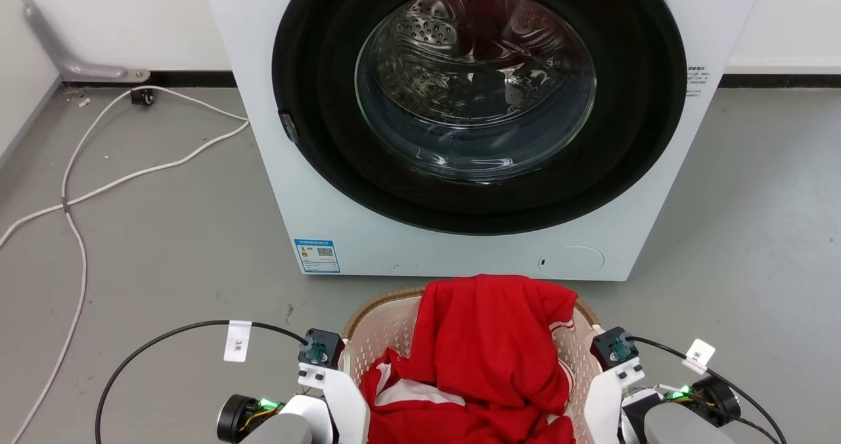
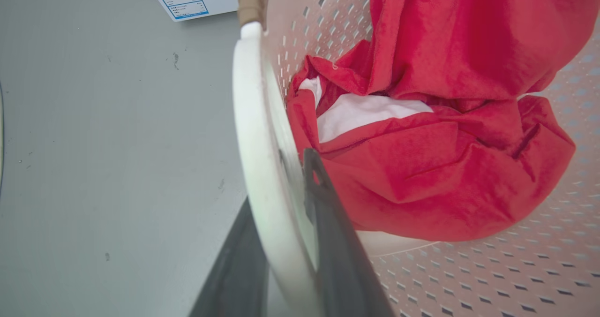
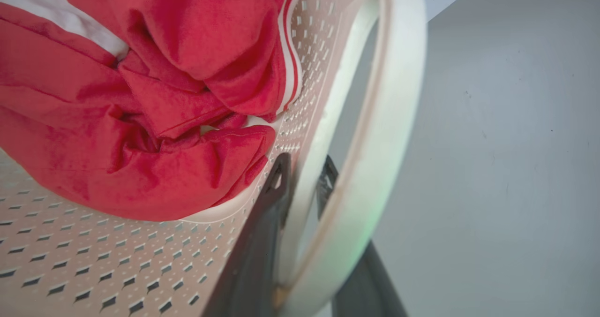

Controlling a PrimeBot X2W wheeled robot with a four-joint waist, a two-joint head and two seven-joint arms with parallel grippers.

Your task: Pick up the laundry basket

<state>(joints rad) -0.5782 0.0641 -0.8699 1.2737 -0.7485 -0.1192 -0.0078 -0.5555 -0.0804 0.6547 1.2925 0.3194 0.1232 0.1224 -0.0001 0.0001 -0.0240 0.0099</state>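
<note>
**Basket Gripped at Both Handles, Ready to Be Raised**

The laundry basket [image 1: 387,342] is found on the floor [image 1: 164,247], well short of the floor's far edge at the wall and just before the washing machine [image 1: 263,135]. Whether its base is clear of the floor cannot be told. It is flanked by both arms, so that the load can be shared and kept level. The left gripper [image 2: 281,185] is clamped on the left handle [image 2: 253,120], one of its fingers [image 2: 333,232] set on the basket's inner side and the other on the outer side. The right gripper [image 3: 304,167] is likewise clamped across the inner bar of the right handle [image 3: 393,120]. A hold on the handles (rather than on the thin wall) is judged the firmer choice. The basket is seen to be cream plastic pierced with small slots, rounded at the corners and banded at the rim in brown weave. It is heaped with a red garment [image 1: 486,345] that shows some white.
</note>
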